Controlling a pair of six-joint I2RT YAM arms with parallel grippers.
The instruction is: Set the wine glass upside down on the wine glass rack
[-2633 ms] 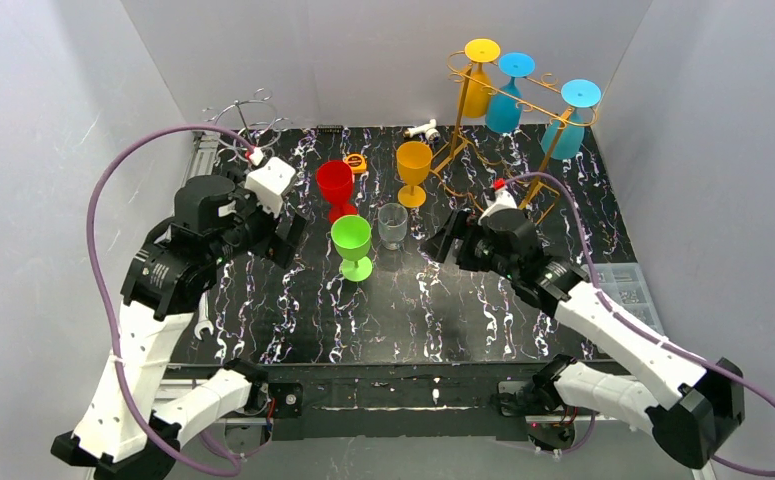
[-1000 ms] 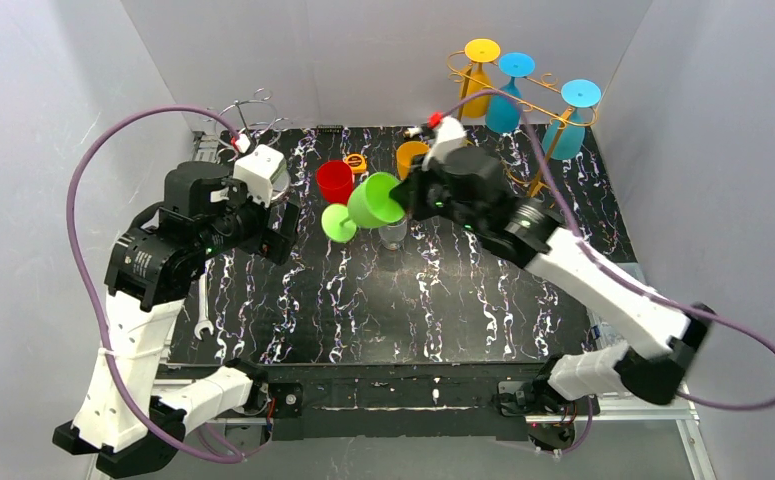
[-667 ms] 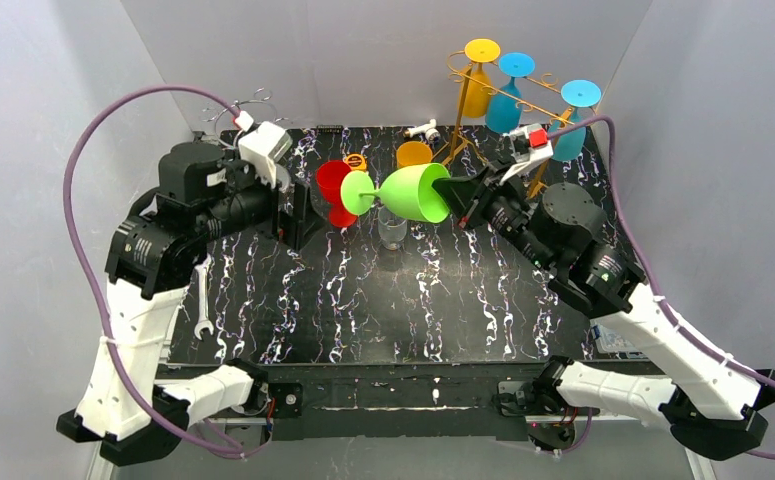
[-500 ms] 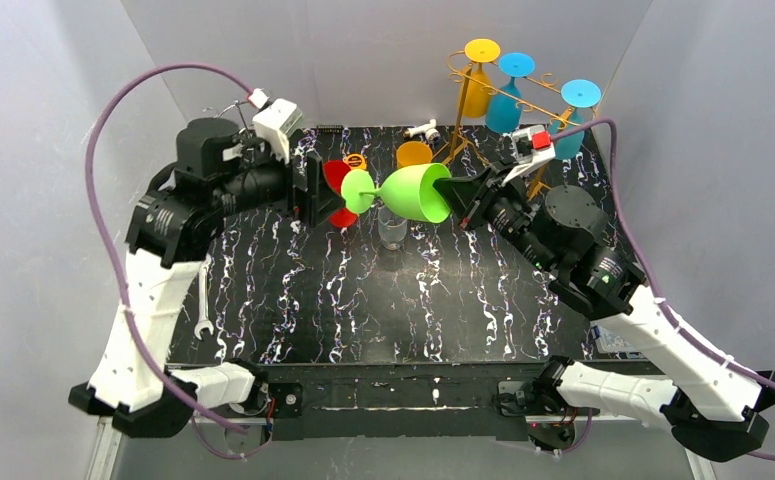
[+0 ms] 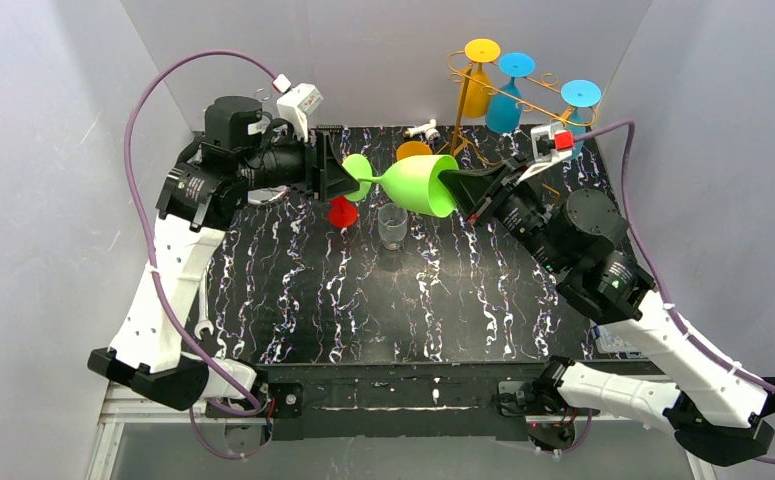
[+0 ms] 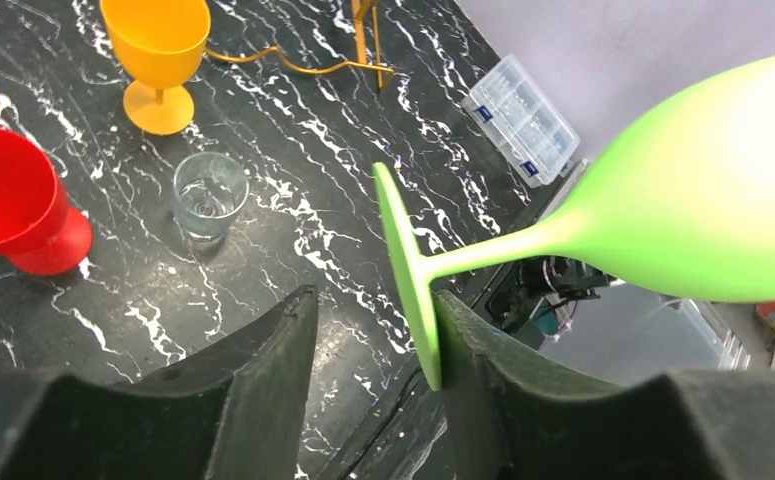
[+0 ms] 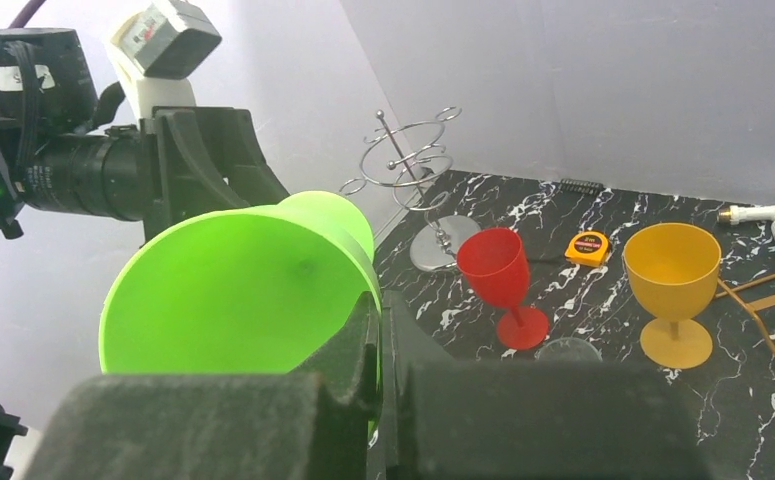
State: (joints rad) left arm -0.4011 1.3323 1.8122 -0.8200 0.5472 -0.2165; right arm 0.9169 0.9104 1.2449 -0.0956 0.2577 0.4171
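Note:
A green wine glass (image 5: 418,183) hangs level in the air above the table, its foot pointing left. My right gripper (image 5: 466,190) is shut on the bowl's rim (image 7: 368,270), one finger inside the bowl and one outside. My left gripper (image 6: 375,300) stands around the round foot (image 6: 403,260). The foot lies against the right finger (image 6: 463,340), while the left finger (image 6: 283,340) stays apart from it, so the jaws are open. The gold wine glass rack (image 5: 535,106) at the back right carries a yellow glass and two blue glasses upside down.
Under the held glass stand a red glass (image 5: 342,212), an orange glass (image 6: 158,45) and a clear tumbler (image 5: 393,225). A silver wire stand (image 7: 413,165) and an orange tape measure (image 7: 590,245) sit at the back left. A clear parts box (image 6: 523,118) lies at the right edge.
My left arm has risen and swung right to the glass's foot, and its jaws have narrowed around it. The right arm has lifted the glass high, still gripping the rim.

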